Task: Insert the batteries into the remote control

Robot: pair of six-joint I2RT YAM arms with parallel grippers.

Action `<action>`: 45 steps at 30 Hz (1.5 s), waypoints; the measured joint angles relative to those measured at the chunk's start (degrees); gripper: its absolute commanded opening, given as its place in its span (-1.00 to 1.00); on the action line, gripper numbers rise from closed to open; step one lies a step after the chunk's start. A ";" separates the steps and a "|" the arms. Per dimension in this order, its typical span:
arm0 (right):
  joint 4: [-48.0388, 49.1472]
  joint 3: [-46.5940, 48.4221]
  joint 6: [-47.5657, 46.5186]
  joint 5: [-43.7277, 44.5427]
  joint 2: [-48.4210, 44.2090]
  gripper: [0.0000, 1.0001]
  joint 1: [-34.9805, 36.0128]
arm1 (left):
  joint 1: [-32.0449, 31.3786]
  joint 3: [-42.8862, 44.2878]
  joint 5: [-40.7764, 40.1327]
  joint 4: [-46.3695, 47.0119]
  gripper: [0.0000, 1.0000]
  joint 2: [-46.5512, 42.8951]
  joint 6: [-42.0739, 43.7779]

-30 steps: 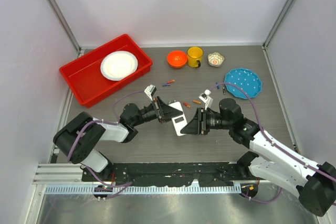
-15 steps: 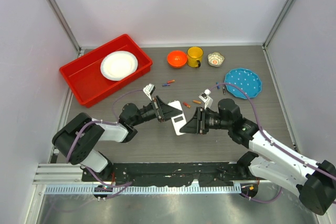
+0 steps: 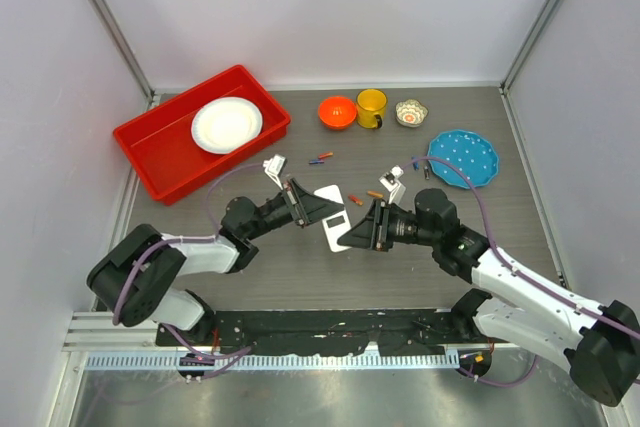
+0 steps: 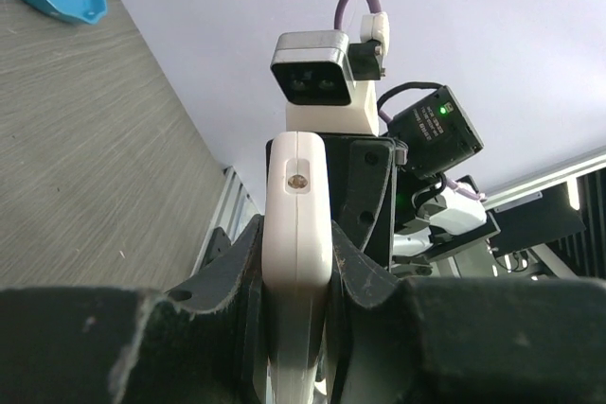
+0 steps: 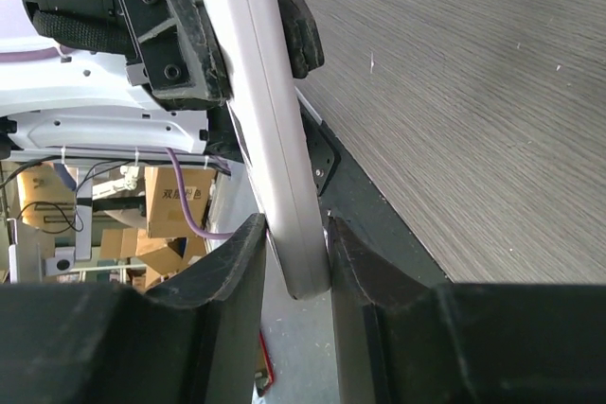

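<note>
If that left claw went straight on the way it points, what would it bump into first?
The left gripper clamps the remote control; straight ahead stands the right gripper, gripping the remote's other end. It would probably meet that first.

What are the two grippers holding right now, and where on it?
Both hold the remote control: the left gripper clamps one end, the right gripper the opposite end.
</note>
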 measured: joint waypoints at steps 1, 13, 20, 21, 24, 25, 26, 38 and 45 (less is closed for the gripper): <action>0.76 -0.22 0.20 -0.22 0.02 -0.44 0.00 | 0.02 0.00 -0.02 -0.15 -0.99 -0.26 0.22; 5.16 -0.04 -0.26 -0.37 1.22 -0.01 -0.94 | -1.53 -0.79 4.15 -0.52 -1.00 -1.42 0.74; 7.08 -0.02 -0.22 -1.81 1.92 -0.06 -0.94 | -1.51 -0.96 4.35 -0.52 -0.99 -1.73 0.59; 7.32 -0.02 -0.22 -2.36 2.19 -0.07 -0.94 | -1.51 -1.09 4.33 -0.52 -1.00 -1.90 0.61; 8.00 0.00 -0.28 -4.52 2.97 -0.24 -0.94 | -1.53 -1.27 4.33 -0.57 -1.00 -2.40 0.63; 7.98 0.04 -0.39 -5.33 3.06 -0.34 -0.94 | -1.53 -1.27 4.28 -0.57 -1.00 -2.49 0.66; 7.93 0.07 -0.68 -5.86 3.06 -0.43 -0.94 | -1.53 -1.29 4.20 -0.57 -1.00 -2.51 0.68; 4.81 1.53 -4.48 -8.35 1.66 -0.98 -1.05 | -1.79 -1.44 4.02 -0.42 -0.03 -2.95 -0.28; -16.35 11.63 -15.67 -3.80 -0.26 -0.99 -1.03 | 0.44 -3.19 -0.22 -2.19 0.80 -3.65 0.09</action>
